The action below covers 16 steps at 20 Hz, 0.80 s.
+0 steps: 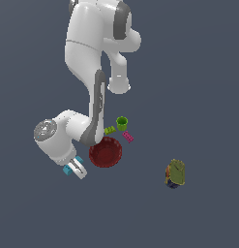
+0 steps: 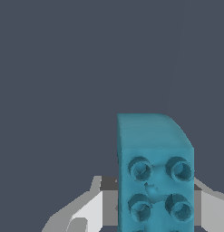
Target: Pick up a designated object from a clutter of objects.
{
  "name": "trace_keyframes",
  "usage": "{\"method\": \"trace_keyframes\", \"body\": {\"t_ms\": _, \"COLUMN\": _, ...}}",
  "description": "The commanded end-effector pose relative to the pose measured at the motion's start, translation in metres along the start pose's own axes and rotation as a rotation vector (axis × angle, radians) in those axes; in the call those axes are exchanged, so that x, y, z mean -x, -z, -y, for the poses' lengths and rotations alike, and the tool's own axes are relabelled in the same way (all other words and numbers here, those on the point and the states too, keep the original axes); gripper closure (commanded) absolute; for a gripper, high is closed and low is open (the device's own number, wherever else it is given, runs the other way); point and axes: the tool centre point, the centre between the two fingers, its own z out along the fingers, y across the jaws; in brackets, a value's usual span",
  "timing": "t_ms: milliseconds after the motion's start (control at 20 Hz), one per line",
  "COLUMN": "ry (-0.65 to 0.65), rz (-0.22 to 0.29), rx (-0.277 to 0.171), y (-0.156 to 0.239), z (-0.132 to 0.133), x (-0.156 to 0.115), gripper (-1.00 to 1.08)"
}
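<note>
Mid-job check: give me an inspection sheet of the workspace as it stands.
Surface: plain dark grey floor, no edges seen.
Job's thing: cyan brick between the gripper's fingers, studs facing the wrist camera.
Clutter: red bowl; beside it lime brick, green cup, magenta brick; olive canister apart, toward the exterior view's right.
Gripper: gripper shut on cyan brick.
Cables: nothing seen.
Surroundings: nothing seen.

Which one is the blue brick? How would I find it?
Find the big dark red bowl. At the exterior view's left of it, the white gripper has the blue brick between its fingers. It is cyan with round studs, unlike the lime brick and magenta brick beyond the bowl.
</note>
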Motion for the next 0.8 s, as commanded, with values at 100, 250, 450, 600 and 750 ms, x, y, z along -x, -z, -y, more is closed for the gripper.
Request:
{"method": "trace_keyframes", "body": {"t_ms": 100, "ry": 0.000, "rz": 0.000, "rx": 0.000, "y": 0.000, "z": 0.000, "x": 0.000, "gripper": 1.08}}
{"method": "trace_keyframes", "body": {"t_ms": 250, "ry": 0.000, "rz": 0.000, "rx": 0.000, "y": 0.003, "z": 0.001, "x": 0.000, "gripper": 1.08}}
{"method": "trace_keyframes", "body": {"t_ms": 450, "ry": 0.000, "rz": 0.000, "rx": 0.000, "y": 0.014, "z": 0.003, "x": 0.002, "gripper": 1.08}}
{"method": "trace_keyframes", "body": {"t_ms": 600, "ry": 0.000, "rz": 0.000, "rx": 0.000, "y": 0.029, "z": 0.006, "x": 0.005, "gripper": 1.08}}
{"method": "trace_keyframes", "body": {"t_ms": 750, "ry": 0.000, "rz": 0.000, "rx": 0.000, "y": 0.050, "z": 0.010, "x": 0.008, "gripper": 1.08}}
